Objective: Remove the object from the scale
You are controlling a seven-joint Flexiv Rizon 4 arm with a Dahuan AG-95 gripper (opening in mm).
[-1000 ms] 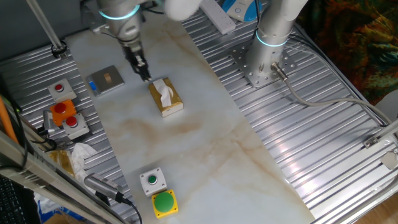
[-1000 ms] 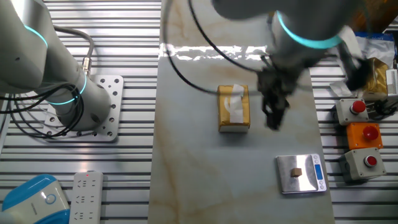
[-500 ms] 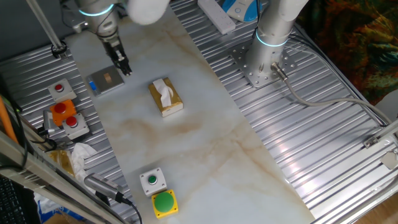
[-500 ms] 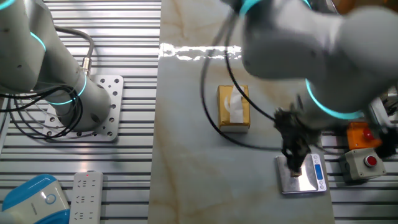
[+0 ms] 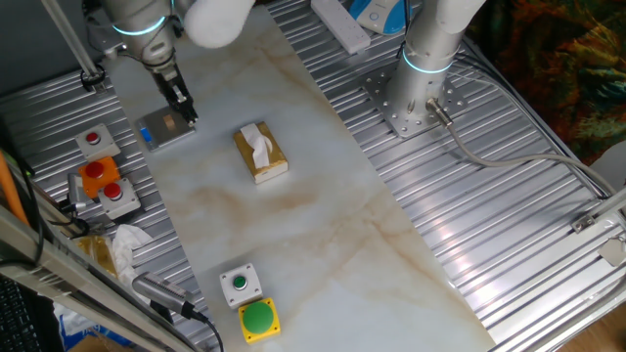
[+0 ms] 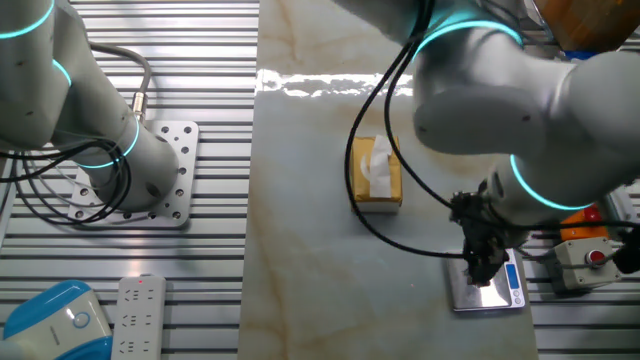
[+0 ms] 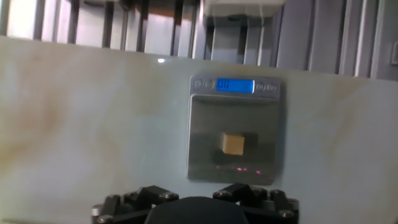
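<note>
The scale [image 7: 205,127] is a flat grey square platform with a lit blue display along its far edge. The tiny tan block [image 7: 233,144] sits near its middle in the hand view. My gripper [image 7: 198,198] shows only its dark knuckles at the bottom edge, spread apart, open and empty, just short of the scale. In one fixed view my gripper [image 5: 185,114] hangs over the right side of the scale [image 5: 156,130]. In the other fixed view my gripper [image 6: 482,274] covers the scale [image 6: 507,292] and hides the block.
A gold-brown tissue box [image 5: 260,153] stands mid-table, right of the scale. Grey boxes with red buttons [image 5: 106,186] lie on the ribbed metal beside the scale. Green button boxes [image 5: 250,301] sit at the near edge. A second arm's base [image 5: 416,98] stands on the far side.
My gripper has moved from beside the tissue box to over the scale and has come lower onto it.
</note>
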